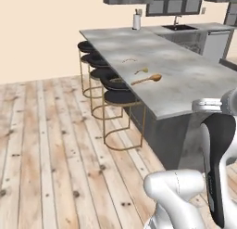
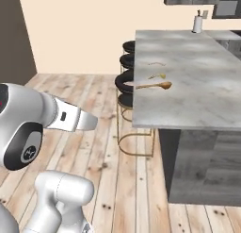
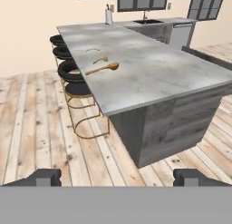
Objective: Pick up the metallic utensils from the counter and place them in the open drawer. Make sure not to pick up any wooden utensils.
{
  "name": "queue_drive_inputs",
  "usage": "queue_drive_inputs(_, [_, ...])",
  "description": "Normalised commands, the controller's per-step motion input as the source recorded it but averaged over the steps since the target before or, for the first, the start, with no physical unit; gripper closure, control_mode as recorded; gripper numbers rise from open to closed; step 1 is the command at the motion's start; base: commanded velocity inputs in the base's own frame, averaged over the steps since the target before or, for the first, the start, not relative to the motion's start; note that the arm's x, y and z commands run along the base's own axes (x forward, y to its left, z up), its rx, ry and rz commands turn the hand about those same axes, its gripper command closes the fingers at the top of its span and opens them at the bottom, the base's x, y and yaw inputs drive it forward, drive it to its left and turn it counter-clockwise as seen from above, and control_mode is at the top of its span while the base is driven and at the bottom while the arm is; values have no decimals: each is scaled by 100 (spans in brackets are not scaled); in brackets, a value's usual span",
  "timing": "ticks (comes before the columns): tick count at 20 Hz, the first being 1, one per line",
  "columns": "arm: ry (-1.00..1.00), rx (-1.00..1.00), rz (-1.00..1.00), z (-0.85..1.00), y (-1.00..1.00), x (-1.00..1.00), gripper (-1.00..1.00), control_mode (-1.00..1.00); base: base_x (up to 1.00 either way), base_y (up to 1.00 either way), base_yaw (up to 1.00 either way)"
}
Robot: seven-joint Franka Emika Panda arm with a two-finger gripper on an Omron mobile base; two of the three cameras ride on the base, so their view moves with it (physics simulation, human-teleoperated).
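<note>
Hand view: gripper (image 3: pixel 116 177) spread, holding nothing | counter (image 3: pixel 154 73) carries long wooden spoon (image 3: pixel 103 69), smaller spoon (image 3: pixel 100 60), thin curved stick (image 3: pixel 93 50) | white canister (image 3: pixel 108 17) at far end, dark items inside.

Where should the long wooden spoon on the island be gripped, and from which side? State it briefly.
Grip the long wooden spoon mid-handle, coming straight down from above, jaws across the handle. It lies flat on the counter; the handle is thin and straight, while the round bowl is wider and likely to slip.
</note>
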Motion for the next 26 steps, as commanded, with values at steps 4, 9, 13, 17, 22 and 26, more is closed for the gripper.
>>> queue_drive_inputs(4, [0, 0, 0, 0, 0, 0, -100, 100, 4, 100, -28])
queue_drive_inputs(9, [0, 0, 0, 0, 0, 0, -100, 100, 24, 100, -42])
queue_drive_inputs(13, [0, 0, 0, 0, 0, 0, -100, 100, 28, 100, -53])
queue_drive_inputs(17, [0, 0, 0, 0, 0, 0, -100, 100, 33, 100, -59])
queue_drive_inputs(22, [0, 0, 0, 0, 0, 0, -100, 100, 40, 100, -50])
queue_drive_inputs(26, [0, 0, 0, 0, 0, 0, -100, 100, 96, 100, -31])
